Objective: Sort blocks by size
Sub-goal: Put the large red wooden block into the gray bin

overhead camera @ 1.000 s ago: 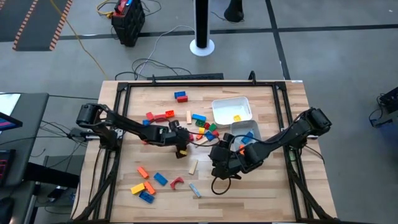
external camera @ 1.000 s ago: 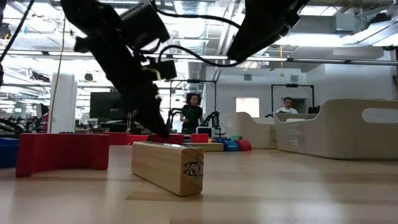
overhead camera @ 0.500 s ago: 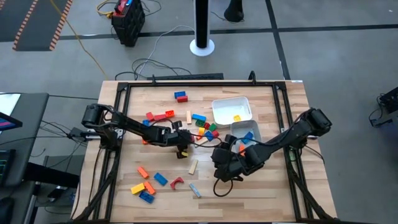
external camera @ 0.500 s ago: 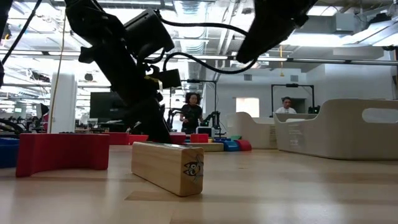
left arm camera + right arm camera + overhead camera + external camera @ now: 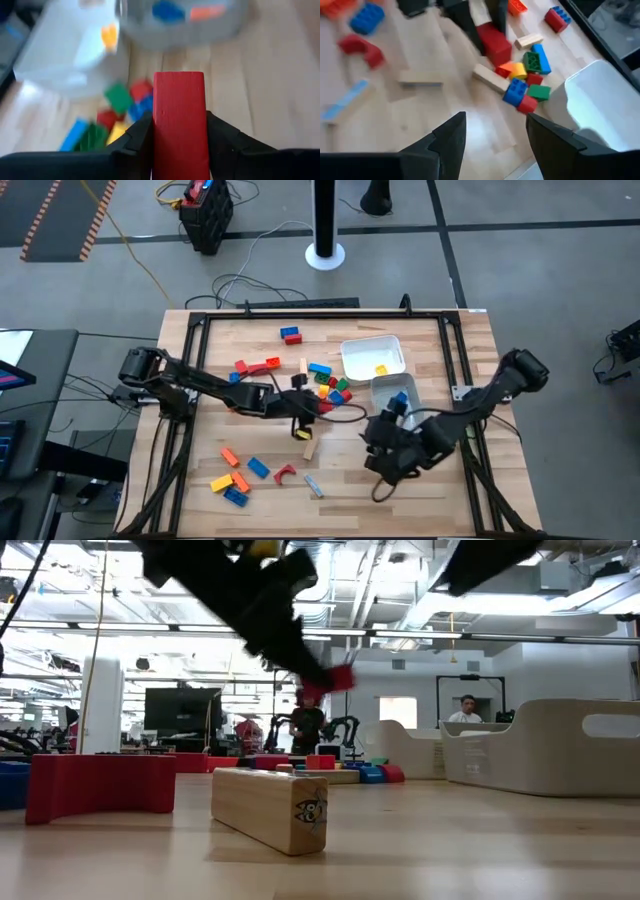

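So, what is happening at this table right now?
A two-armed robot is sorting toy blocks. The left gripper is shut on a red block and holds it above the table, near the pile of mixed blocks in the middle. The right gripper is open and empty, near the clear tub. That tub and the white tub beside it already hold a few blocks. Many more lie scattered over the wood.

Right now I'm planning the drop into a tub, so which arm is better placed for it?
Left. The left gripper already holds a long red block, facing the white tub and clear tub. The right gripper is open and empty.
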`<state>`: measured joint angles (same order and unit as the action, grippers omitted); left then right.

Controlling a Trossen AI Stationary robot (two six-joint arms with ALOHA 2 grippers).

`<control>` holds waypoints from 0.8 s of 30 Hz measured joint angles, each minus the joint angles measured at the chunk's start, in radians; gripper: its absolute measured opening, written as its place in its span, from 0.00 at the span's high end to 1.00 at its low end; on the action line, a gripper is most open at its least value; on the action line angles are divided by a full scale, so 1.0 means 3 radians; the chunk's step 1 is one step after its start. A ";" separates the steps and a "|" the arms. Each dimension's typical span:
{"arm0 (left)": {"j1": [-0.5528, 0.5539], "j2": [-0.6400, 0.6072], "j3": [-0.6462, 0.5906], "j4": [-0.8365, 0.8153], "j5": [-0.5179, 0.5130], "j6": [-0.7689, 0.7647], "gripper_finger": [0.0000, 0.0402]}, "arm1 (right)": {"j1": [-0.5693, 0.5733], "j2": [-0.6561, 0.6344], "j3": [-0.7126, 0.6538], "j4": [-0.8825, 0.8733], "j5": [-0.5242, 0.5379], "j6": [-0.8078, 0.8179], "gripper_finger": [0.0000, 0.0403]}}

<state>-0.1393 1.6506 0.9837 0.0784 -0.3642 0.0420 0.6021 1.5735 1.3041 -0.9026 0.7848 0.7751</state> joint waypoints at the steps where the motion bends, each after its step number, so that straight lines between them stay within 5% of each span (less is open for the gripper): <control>1: 0.0009 0.0045 0.0060 0.0093 0.0039 0.0043 0.69 | 0.0049 -0.0035 0.0001 -0.0061 0.0049 0.0045 0.42; 13: 0.0221 0.0912 0.0749 0.0942 0.0418 0.0282 0.68 | 0.0479 -0.0361 -0.0001 -0.0436 0.0203 0.0256 0.42; 19: 0.0275 0.1383 0.1328 0.0956 0.0497 0.0358 0.67 | 0.0638 -0.0441 -0.0013 -0.1046 0.0737 0.0937 0.42; 24: 0.0320 0.1818 0.1916 0.0912 0.0664 0.0355 0.67 | 0.0834 -0.0439 -0.0114 -0.1507 0.0840 0.1640 0.42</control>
<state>-0.0432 2.1960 1.5585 0.3519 -0.1651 0.1485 0.8523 1.4418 1.2699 -1.3548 1.0367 1.2671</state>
